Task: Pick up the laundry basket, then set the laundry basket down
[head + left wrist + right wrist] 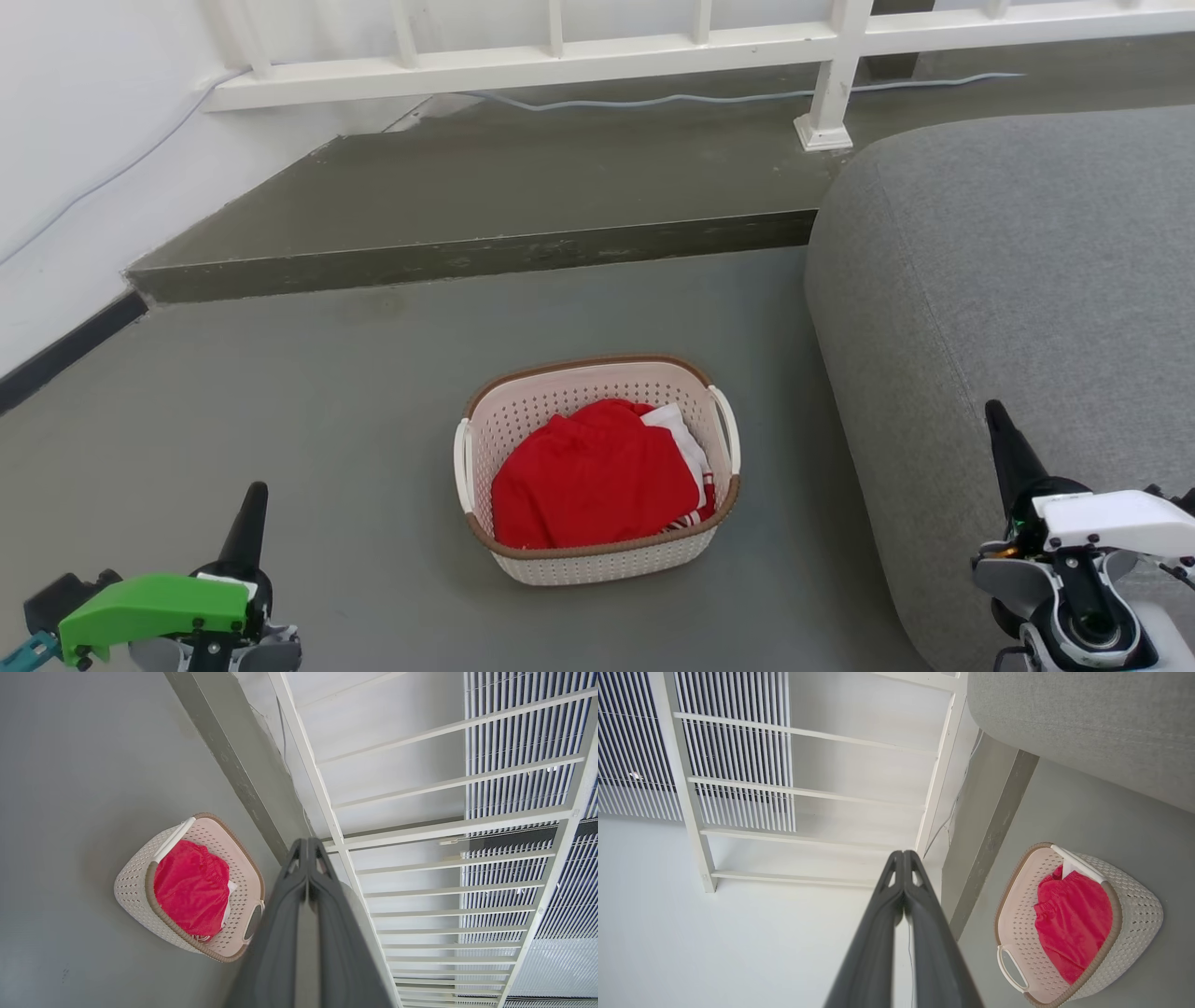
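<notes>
Basket [607,563] sits on floor [280,392], centre, sofa [1027,280] just right. Left claw [307,844] and right claw [903,855] both pinched closed, empty. Looks light, stiff plastic, soft cloth [597,476] inside; grab side handles [462,464].

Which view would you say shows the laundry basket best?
The head view: the laundry basket stands whole on the floor, both handles and the red cloth clear. Each wrist view shows it off to one side, at a slant; the fingers of the left gripper hide one edge.
</notes>
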Robot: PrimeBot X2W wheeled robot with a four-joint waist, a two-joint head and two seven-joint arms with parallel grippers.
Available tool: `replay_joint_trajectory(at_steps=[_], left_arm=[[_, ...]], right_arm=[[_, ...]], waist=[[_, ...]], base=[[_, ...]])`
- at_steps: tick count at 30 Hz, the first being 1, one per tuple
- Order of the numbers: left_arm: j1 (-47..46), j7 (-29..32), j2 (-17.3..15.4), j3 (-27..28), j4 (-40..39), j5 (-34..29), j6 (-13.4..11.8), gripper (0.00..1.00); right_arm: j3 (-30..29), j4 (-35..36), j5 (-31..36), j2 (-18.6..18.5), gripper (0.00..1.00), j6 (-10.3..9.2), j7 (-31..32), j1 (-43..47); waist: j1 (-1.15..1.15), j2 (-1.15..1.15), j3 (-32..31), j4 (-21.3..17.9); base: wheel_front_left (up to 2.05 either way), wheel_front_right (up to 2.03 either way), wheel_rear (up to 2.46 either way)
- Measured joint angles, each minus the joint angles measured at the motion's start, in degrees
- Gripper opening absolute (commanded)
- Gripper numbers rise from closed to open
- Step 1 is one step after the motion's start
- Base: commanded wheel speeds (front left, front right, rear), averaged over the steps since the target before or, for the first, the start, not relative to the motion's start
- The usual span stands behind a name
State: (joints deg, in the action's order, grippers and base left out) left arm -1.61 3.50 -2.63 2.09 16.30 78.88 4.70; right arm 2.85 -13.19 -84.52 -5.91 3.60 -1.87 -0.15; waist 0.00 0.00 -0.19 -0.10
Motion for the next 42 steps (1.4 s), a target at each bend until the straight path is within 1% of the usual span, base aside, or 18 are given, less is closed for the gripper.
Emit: replay_joint_trajectory(at_steps=[12, 17, 19, 42], left_arm=[[-1.14, 2.29, 0.29, 1.88, -0.11, 8.13, 1.61, 0.0], [-1.88, 3.02, 0.46, 2.77, -0.12, 11.5, 2.26, 0.0], [-2.02, 3.03, 0.48, 2.94, -0.18, 12.68, 2.34, 0.0], [-2.02, 3.03, 0.54, 2.97, -0.22, 12.73, 2.34, 0.0]], right_arm=[[-2.38, -0.38, -8.44, -0.45, 0.0, 1.52, 1.64, -1.22], [-3.38, -0.54, -12.01, -0.58, 0.0, 2.45, 2.41, -1.86], [-3.63, -0.66, -12.92, -0.66, 0.0, 2.45, 2.44, -1.93], [-3.75, -1.56, -12.94, -0.66, 0.0, 2.92, 2.52, -2.33]], waist=[[0.0, 0.0, 0.28, 0.09], [0.0, 0.0, 0.39, 0.14], [0.0, 0.0, 0.39, 0.14], [0.0, 0.0, 0.37, 0.12]], base=[[0.0, 0.0, 0.0], [0.0, 0.0, 0.0], [0.0, 0.0, 0.0], [0.0, 0.0, 0.0]])
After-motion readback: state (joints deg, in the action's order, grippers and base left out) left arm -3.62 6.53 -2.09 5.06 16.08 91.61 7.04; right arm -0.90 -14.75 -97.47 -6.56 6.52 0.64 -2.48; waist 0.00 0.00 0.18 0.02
